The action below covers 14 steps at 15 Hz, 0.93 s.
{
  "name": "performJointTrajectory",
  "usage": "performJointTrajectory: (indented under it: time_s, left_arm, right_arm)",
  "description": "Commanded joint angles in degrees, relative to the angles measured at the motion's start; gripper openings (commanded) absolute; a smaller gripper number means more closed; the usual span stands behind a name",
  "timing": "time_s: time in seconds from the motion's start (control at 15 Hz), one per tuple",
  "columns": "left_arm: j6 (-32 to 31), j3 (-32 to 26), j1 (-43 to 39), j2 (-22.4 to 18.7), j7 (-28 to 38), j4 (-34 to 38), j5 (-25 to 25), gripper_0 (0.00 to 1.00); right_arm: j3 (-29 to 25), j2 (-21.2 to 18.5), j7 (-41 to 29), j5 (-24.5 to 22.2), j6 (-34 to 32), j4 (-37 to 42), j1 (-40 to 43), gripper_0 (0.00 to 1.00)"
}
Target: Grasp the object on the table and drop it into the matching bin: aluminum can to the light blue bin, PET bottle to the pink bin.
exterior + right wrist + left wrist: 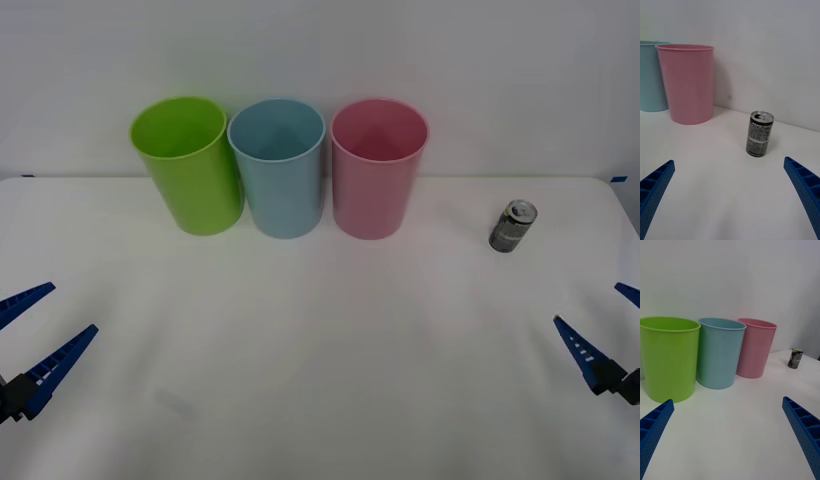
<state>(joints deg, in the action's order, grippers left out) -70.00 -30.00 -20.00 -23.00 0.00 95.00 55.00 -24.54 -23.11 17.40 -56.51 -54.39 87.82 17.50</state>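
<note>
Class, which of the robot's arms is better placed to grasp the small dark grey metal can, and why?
Right. The small dark grey metal can stands on the right, just ahead of the open right gripper; the left gripper waits across the white table.

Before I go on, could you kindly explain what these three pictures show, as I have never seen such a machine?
It is a two-armed robot facing a white table. One camera looks down from above the arms; the other two sit on the wrists, so each shows its own arm's two blue fingers at the bottom corners. The left gripper and right gripper wait near the table's near corners, both open and holding nothing. At the back stand three bins in a row: a green bin, a light blue bin and a pink bin. A small can stands upright on the robot's right of them, straight ahead of the right wrist camera. It belongs in the light blue bin.
</note>
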Motion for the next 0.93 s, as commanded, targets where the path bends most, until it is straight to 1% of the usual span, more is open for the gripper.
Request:
performJointTrajectory:
  time_s: [0.07, 0.33, 0.6, 0.73, 0.93]
  left_arm:
    - [0.0, 0.0, 0.0, 0.0, 0.0, 0.0, 0.0, 1.00]
    - [0.0, 0.0, 0.0, 0.0, 0.0, 0.0, 0.0, 1.00]
    - [0.0, 0.0, 0.0, 0.0, 0.0, 0.0, 0.0, 1.00]
    - [0.0, 0.0, 0.0, 0.0, 0.0, 0.0, 0.0, 1.00]
    - [0.0, 0.0, 0.0, 0.0, 0.0, 0.0, 0.0, 1.00]
  right_arm:
    - [1.3, 0.0, 0.2, -0.1, 0.6, -4.3, -3.5, 1.00]
    - [2.8, 0.0, 0.4, -1.3, 2.2, -9.7, -8.5, 1.00]
    - [5.5, 0.1, 0.5, -1.3, 6.7, -13.1, -12.4, 1.00]
    - [5.4, 0.7, 0.9, -2.5, 7.5, -15.8, -15.4, 1.00]
    - [4.1, 2.7, 1.1, -5.3, 9.3, -19.4, -19.7, 1.00]
